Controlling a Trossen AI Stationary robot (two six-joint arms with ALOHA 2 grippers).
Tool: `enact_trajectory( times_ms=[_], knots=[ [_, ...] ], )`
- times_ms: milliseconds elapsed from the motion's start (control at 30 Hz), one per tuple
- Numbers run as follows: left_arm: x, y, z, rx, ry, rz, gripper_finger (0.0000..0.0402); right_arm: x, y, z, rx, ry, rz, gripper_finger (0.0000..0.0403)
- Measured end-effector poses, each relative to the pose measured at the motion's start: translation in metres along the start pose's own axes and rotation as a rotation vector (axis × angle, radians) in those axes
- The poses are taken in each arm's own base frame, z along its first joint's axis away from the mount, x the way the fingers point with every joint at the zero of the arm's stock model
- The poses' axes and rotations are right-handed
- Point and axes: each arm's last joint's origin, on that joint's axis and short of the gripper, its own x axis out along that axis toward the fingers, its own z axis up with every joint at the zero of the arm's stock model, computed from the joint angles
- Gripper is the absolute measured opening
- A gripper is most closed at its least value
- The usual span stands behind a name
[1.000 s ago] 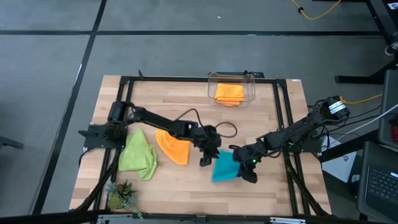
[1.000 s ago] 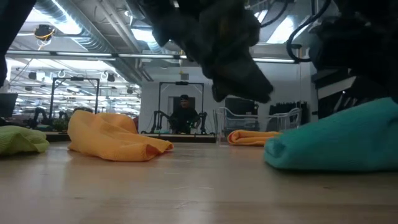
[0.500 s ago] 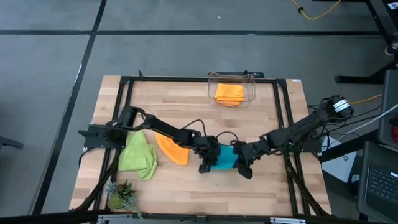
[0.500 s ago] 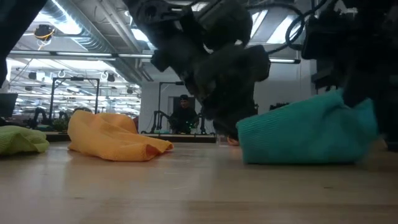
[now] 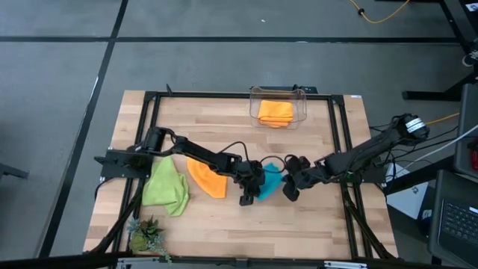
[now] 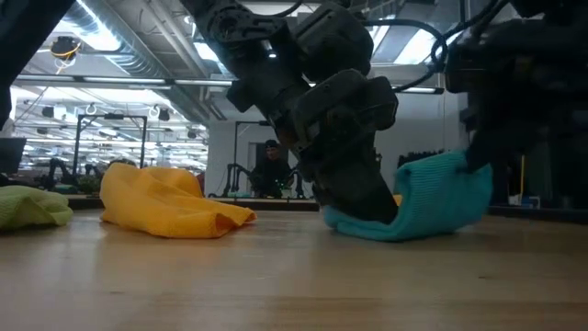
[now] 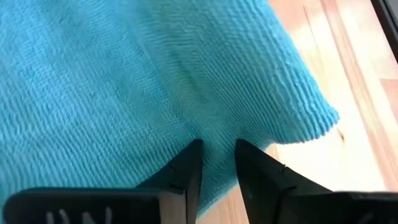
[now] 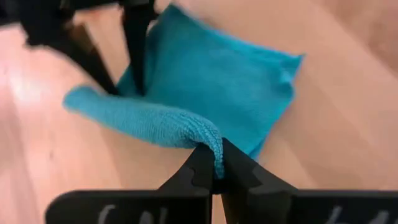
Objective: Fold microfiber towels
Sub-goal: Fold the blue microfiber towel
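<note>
Pinching the turquoise towel (image 8: 205,87), right end effector (image 8: 214,163); high view hides this.

Wooden table (image 5: 224,224), lime towel (image 5: 166,187), orange towel (image 5: 208,178), turquoise towel (image 5: 270,182), plant (image 5: 146,237), clear bin (image 5: 279,108)

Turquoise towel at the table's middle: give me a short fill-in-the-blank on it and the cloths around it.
1. The right gripper is shut on the ____ towel's edge.
2. The clear bin holds a folded ____ towel.
3. The lime green towel lies next to the left arm's ____.
4. The small plant sits at the table's front-____ corner.

Missing: turquoise; orange; base; left
</note>
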Motion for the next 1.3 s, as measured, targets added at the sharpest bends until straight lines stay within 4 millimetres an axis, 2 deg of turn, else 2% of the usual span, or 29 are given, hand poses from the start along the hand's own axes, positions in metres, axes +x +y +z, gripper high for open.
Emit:
enact_trajectory(
  times_ms=[300,533,700,800,900,1167,1300],
  knots=[
    [-0.002,-0.001,0.001,0.003,-0.012,0.017,0.0092,0.014,-0.006,0.005,-0.002,-0.001,-0.053,0.0022],
    [-0.032,-0.01,0.016,0.0,-0.035,0.012,0.0095,0.012,-0.006,0.006,-0.022,-0.015,-0.051,0.0067],
    [-0.049,-0.015,0.021,0.005,-0.025,0.033,0.0098,0.012,-0.006,0.006,-0.025,-0.014,-0.053,0.0081],
    [-0.055,-0.013,0.025,0.077,-0.063,0.176,0.0094,0.011,-0.006,0.006,-0.024,-0.014,-0.052,0.0082],
    [-0.055,-0.004,0.025,0.167,-0.057,0.305,0.0092,0.012,-0.006,0.006,-0.024,-0.011,-0.049,0.0083],
    [-0.039,0.026,0.017,0.169,-0.018,0.35,0.0092,0.013,-0.007,0.012,0.004,-0.047,-0.035,0.0084],
    [-0.03,0.029,0.011,0.181,0.008,0.339,0.0092,0.014,-0.01,0.016,0.022,-0.069,-0.061,0.0084]
  ],
)
